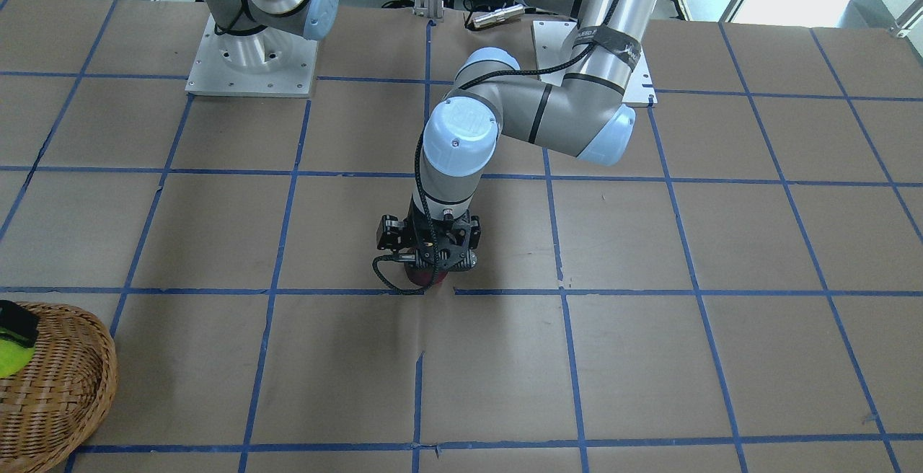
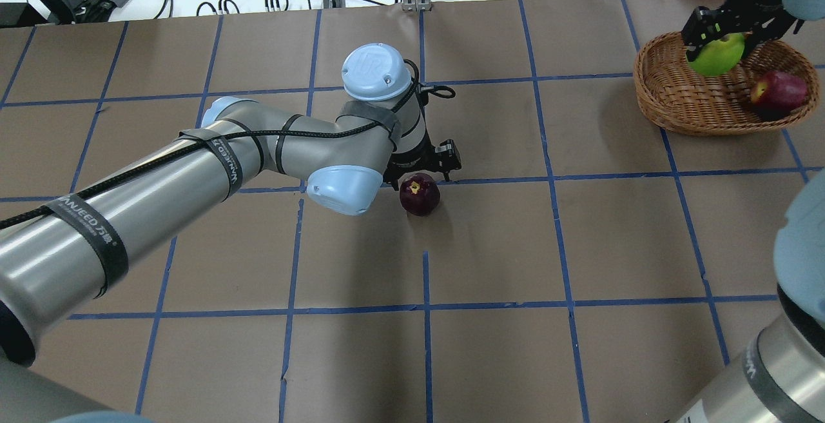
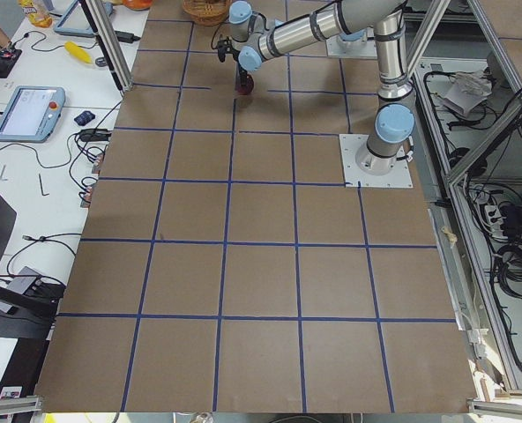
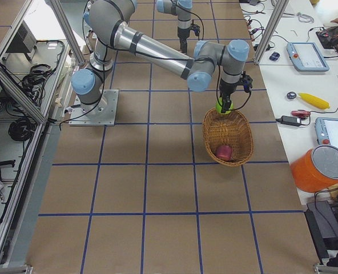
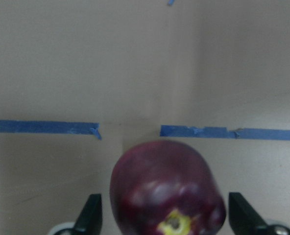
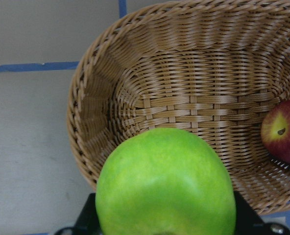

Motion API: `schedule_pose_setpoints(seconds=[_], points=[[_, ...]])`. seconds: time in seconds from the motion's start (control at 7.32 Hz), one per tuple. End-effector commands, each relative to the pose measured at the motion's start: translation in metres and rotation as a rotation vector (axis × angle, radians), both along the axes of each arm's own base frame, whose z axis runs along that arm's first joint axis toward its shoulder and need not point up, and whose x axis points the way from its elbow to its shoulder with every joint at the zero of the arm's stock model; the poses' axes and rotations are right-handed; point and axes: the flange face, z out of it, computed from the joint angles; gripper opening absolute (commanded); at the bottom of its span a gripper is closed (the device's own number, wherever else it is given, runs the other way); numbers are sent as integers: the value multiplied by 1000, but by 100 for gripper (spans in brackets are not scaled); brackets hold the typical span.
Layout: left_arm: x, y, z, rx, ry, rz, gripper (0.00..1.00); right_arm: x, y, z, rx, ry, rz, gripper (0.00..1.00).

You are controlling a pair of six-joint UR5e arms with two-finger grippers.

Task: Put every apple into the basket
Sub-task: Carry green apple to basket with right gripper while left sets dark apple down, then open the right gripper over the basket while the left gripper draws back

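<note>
**A:** Where is the left end effector [image 5: 162, 216] hanging?

**B:** It is hanging low over the brown paper-covered counter [image 2: 580, 249] near its middle. Its fingers [image 5: 90, 215] are standing apart, one on either side of the dark purple-maroon round apple [image 2: 419, 195]. In the wrist view a thin gap is showing on each side, so they are not gripping it.

**A:** And where is that apple sitting?

**B:** It is resting on the counter just beside a blue tape line [image 5: 42, 127], with its yellowish stem spot facing the wrist camera. It is lying well apart from the round brown woven wicker basket [image 2: 670, 110], which is sitting near the counter's far edge on the robot's right.

**A:** What is the right end effector [image 2: 720, 41] doing?

**B:** It is clamping the bright lime-green round apple [image 6: 164, 186] between its fingers, holding it over one end of the basket, above the rim. I cannot tell how high it is hanging.

**A:** Is anything lying in the basket?

**B:** The streaky red round apple [image 2: 778, 91] is lying on the woven bottom against the wall, apart from the green one.
</note>
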Motion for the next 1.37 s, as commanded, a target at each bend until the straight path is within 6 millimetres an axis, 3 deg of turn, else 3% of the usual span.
schedule_pose_setpoints(seconds=[0.0,0.14,0.27,0.41,0.55,0.68,0.82,0.96,1.09,1.23], points=[[10,17,54,-42,6,-49,100,-46,-6,-46,57,-27,18,0],[27,33,89,12,-20,-93,100,-50,-12,-53,44,-21,18,0],[56,45,113,58,-55,-119,100,-50,-14,-74,60,-35,15,0],[90,51,139,80,-62,-149,100,-51,-17,-91,79,-46,15,0],[130,48,163,68,-56,-147,100,-54,-22,-96,60,-35,11,4],[166,40,186,57,-51,-89,100,-57,-27,-106,35,-23,21,18],[189,30,211,57,-48,-40,100,-59,-28,-112,37,-17,33,53],[196,28,232,69,-51,-25,100,-60,-28,-113,42,-9,35,55],[199,31,236,66,-72,-25,100,-59,-27,-115,49,-10,47,56],[199,36,238,75,-86,-27,100,-59,-26,-115,51,-11,58,81]])
